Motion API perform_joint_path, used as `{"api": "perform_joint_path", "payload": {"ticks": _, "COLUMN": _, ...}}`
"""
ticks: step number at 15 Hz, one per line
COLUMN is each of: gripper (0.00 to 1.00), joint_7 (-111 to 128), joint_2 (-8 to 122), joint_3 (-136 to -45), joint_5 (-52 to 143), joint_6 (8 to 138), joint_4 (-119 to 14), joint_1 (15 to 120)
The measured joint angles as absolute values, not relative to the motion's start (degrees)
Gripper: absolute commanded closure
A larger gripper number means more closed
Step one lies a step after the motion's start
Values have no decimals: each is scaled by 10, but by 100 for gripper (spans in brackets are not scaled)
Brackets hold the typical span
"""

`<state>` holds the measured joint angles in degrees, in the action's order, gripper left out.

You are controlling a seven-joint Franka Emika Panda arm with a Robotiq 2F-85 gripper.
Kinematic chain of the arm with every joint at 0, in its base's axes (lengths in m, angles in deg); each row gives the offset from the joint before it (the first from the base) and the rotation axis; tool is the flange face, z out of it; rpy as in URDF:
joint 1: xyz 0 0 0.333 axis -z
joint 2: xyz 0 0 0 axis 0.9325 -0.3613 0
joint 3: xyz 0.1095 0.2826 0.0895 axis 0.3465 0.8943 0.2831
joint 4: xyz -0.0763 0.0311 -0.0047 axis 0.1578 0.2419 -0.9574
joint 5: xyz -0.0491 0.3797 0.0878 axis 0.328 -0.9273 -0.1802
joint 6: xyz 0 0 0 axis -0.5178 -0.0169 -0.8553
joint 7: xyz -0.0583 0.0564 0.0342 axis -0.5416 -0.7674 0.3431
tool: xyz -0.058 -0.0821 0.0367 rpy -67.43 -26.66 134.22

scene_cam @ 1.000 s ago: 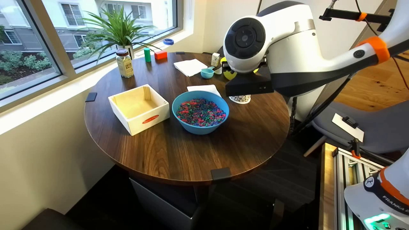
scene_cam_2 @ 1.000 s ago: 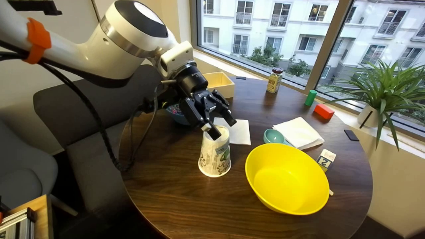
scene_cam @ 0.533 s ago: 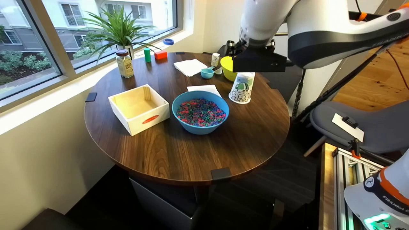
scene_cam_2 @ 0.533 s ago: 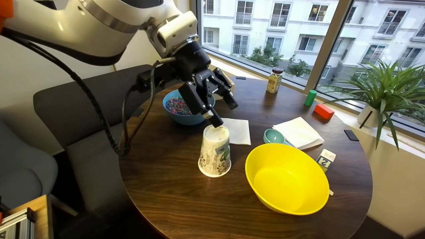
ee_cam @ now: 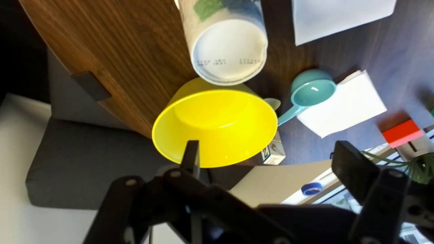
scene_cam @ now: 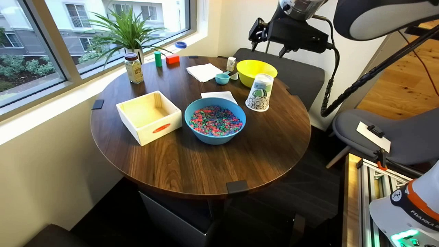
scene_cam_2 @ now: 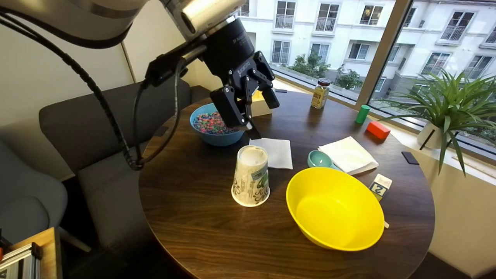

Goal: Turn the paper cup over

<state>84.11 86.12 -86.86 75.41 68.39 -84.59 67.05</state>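
The paper cup [scene_cam: 259, 92] stands upside down on the round wooden table [scene_cam: 192, 164], its wide rim down and its closed base up. It also shows in an exterior view [scene_cam_2: 251, 176], and in the wrist view [ee_cam: 230, 51] at the top, base facing the camera. My gripper [scene_cam: 268, 50] is open and empty, raised above the table and apart from the cup. In an exterior view the gripper [scene_cam_2: 264, 119] appears above and behind the cup. In the wrist view the fingers [ee_cam: 266, 149] are wide apart with nothing between them.
The yellow bowl [scene_cam_2: 335, 209] stands close beside the cup. The blue bowl of bits [scene_cam: 215, 140] and a wooden box [scene_cam: 161, 128] are on its other side. A teal scoop [scene_cam_2: 319, 159], napkins [scene_cam_2: 348, 155], a lettered block [scene_cam_2: 380, 186] and a jar [scene_cam: 134, 70] also lie or stand around.
My gripper has risen and drawn back from the cup, tilting as it goes, and stays open. The cup, upside down throughout, has not moved and is now uncovered in both exterior views.
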Motion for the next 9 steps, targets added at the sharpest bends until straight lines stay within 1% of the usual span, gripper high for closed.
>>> {"api": "perform_joint_path", "payload": {"ticks": 5, "gripper": 0, "joint_7": 721, "joint_2": 892, "joint_3": -879, "joint_5": 575, "joint_6": 682, "joint_4": -865, "joint_1": 686}}
{"api": "perform_joint_path", "payload": {"ticks": 9, "gripper": 0, "joint_7": 703, "joint_2": 907, "joint_3": -877, "joint_5": 546, "joint_6": 627, "joint_4": -866, "joint_1": 704}}
